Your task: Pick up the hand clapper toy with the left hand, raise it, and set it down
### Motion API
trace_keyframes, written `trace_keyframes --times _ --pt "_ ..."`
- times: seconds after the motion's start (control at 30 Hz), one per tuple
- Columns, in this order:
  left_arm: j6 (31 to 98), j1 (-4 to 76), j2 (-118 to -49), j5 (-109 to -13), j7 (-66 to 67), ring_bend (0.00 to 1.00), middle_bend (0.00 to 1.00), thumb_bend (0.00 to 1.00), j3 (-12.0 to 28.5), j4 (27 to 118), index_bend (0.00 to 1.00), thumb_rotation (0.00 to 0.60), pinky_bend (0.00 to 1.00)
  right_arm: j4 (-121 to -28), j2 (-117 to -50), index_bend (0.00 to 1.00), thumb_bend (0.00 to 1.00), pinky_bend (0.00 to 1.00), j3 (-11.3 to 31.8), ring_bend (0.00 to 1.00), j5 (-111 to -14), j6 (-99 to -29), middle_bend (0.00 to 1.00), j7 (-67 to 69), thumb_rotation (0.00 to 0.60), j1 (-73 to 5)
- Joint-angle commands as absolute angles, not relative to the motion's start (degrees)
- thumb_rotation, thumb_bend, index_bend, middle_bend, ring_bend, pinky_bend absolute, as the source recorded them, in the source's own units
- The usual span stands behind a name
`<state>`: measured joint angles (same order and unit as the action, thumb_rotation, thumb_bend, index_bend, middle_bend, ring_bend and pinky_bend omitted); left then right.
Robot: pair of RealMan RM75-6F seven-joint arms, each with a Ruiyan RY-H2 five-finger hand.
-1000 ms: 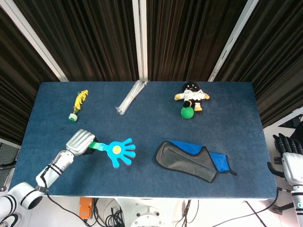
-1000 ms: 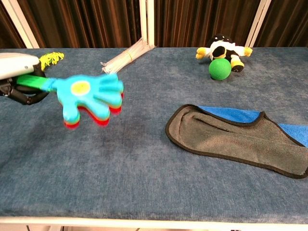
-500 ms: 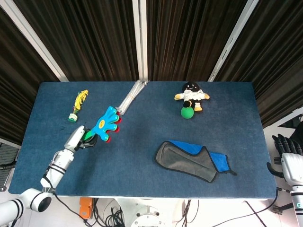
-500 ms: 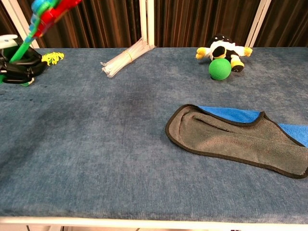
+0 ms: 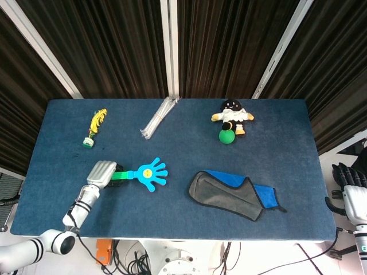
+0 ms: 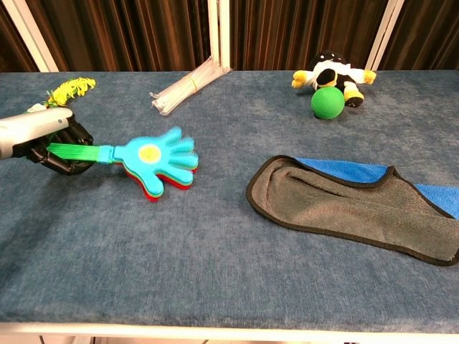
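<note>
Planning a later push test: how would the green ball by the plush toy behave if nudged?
The ball is round, so it would likely roll readily. The plush toy right behind it might stop it that way. Its matte surface suggests foam, probably light.

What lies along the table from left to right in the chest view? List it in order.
Left hand gripping the clapper toy → bundle of clear sticks → grey and blue cloth. The feather toy, the plush doll and the green ball overlap these in left-right position, so they are omitted.

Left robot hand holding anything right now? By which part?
Yes. The left robot hand grips the hand clapper toy by its green handle; the blue palm end sticks out free. The right robot hand holds nothing.
</note>
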<state>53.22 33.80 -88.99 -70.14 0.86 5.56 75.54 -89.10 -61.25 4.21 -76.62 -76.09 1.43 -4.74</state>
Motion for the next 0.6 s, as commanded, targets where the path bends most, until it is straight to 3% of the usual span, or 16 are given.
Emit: trace_keyframes --times 0.03,0.07,0.13,0.37,0.6 --pt "55.64 34.43 -89.29 -70.96 4.09 0.09 0.08 0.27 6.15 76.91 0.00 0.311 0.20 -89.03 -61.29 0.00 0.25 0.00 4.22 0.00 -76.71 -76.16 0.00 1.57 0.600 -4.73" --pt "57.08 34.27 -89.38 -71.96 3.74 0.03 0.02 0.25 6.47 76.95 0.00 0.302 0.09 -89.04 -61.30 0.00 0.25 0.00 4.23 0.00 -76.72 -76.19 0.00 1.61 0.600 -4.71" --pt "60.03 33.85 -89.45 -73.88 2.60 0.00 0.00 0.22 7.16 76.77 0.00 0.300 0.01 -89.00 -61.30 0.00 0.25 0.00 4.26 0.00 -76.72 -76.25 0.00 1.65 0.600 -4.69" --pt "64.71 32.41 -84.86 -76.29 1.44 0.00 0.00 0.16 8.41 78.95 0.00 0.340 0.00 -89.22 -61.18 0.00 0.25 0.00 4.40 0.00 -76.85 -76.51 0.00 1.57 0.600 -4.70" --pt "65.89 29.22 -78.69 -74.71 3.64 0.00 0.00 0.16 7.02 84.51 0.00 0.380 0.00 -89.78 -61.06 0.00 0.25 0.00 4.40 0.00 -77.09 -76.85 0.00 1.07 0.600 -4.66"
